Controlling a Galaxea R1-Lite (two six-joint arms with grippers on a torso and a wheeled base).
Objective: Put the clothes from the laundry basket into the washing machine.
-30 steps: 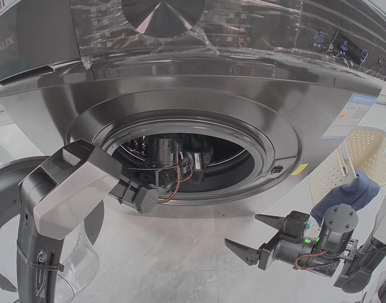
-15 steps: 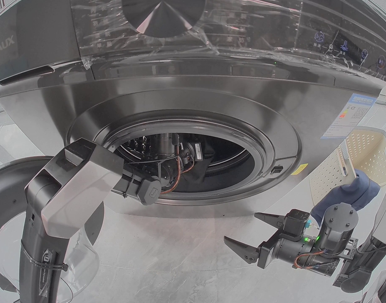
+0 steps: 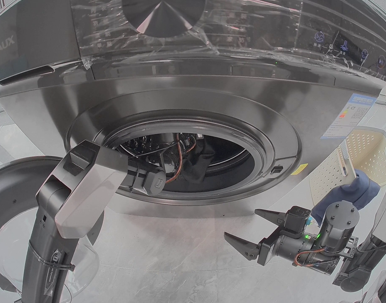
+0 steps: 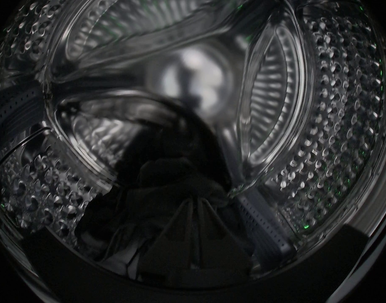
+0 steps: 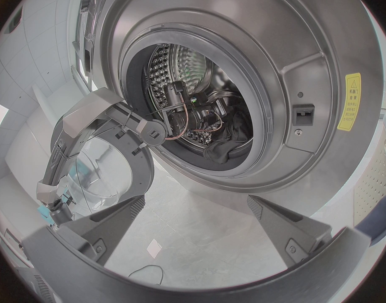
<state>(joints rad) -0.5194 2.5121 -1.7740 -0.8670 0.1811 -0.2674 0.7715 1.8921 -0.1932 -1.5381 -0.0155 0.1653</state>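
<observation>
The washing machine (image 3: 201, 102) stands with its round opening facing me. My left arm reaches through that opening, and its gripper (image 4: 196, 209) is deep in the perforated drum (image 4: 340, 106), fingers pressed together on a dark garment (image 4: 167, 182). From the right wrist view the dark garment (image 5: 228, 142) hangs below the left gripper (image 5: 220, 108), near the drum's lower lip. My right gripper (image 3: 252, 230) hovers open over the floor in front of the machine, with nothing between its fingers (image 5: 134, 207). A blue garment (image 3: 348, 194) drapes over the rim of the cream laundry basket (image 3: 369, 156) at the right.
The machine's round glass door (image 3: 8, 198) is swung open at the left, next to my left arm. Grey tiled floor (image 3: 167, 249) lies between the machine and my right gripper. A yellow label (image 5: 349, 102) and the door latch (image 5: 304, 114) sit right of the opening.
My left arm has pushed farther into the drum, and its gripper has closed on the dark garment. The right gripper has hardly shifted and stays open.
</observation>
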